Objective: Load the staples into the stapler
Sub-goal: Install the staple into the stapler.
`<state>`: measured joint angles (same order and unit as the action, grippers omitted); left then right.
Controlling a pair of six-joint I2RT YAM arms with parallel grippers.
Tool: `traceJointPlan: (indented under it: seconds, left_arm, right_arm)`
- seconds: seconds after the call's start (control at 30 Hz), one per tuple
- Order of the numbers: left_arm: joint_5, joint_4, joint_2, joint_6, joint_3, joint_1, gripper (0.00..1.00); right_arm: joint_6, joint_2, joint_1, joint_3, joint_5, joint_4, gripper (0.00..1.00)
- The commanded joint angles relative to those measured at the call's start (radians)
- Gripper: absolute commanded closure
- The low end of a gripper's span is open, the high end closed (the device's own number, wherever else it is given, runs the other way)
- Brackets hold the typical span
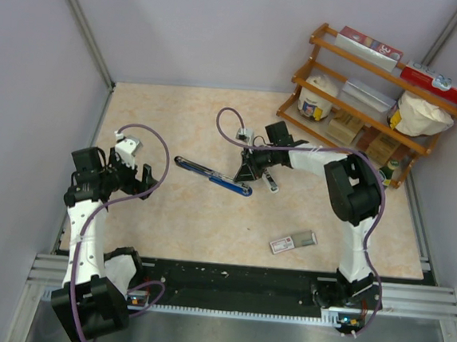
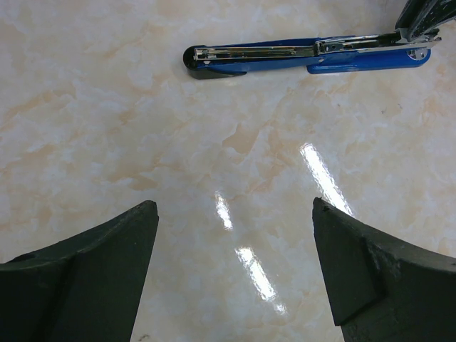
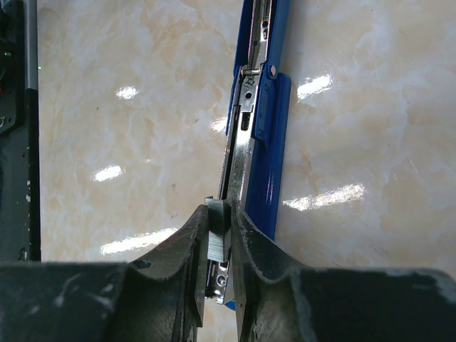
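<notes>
- Staple box (image 1: 293,242): lies flat on the table (image 1: 194,112) near the right arm's base, grey inner tray slid partly out. It is well apart from the work.
- Left gripper (image 2: 235,210): jaws wide apart and holding nothing. It hovers over bare tabletop, pointed toward the stapler but clear of it.
- Right gripper (image 3: 220,214): jaws narrow, pinching a short strip of the staples (image 3: 217,239) edgewise between the fingertips.
- Stapler (image 3: 265,114): lies mid-table, opened out flat, with the metal channel exposed and facing up. The strip sits directly over the near end of this channel.
- Progress, judged: staples fetched and brought to the channel. Whether the strip is fully seated cannot be told. Remaining steps are release, then closing the blue arm.
- Surface: glossy beige marble-pattern top showing lamp reflections.
- Room: a wooden rack (image 1: 320,35) of boxes and jars stands in the far right corner, and plain pale walls (image 1: 225,27) enclose the table.
</notes>
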<state>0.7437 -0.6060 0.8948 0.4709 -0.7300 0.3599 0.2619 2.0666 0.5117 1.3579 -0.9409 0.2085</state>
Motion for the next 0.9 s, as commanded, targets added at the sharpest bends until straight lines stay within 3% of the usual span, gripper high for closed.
traceJointPlan:
  seconds: [0.0,0.87]
  left_arm:
    - [0.020,0.015,-0.014,0.011,0.001,0.008,0.07]
    - [0.026,0.015,-0.017,0.011,0.001,0.011,0.07]
  right_arm:
    - [0.033,0.032,-0.013,0.041,0.024,0.025,0.82]
    - [0.072,0.023,-0.013,0.067,0.079,0.097,0.76]
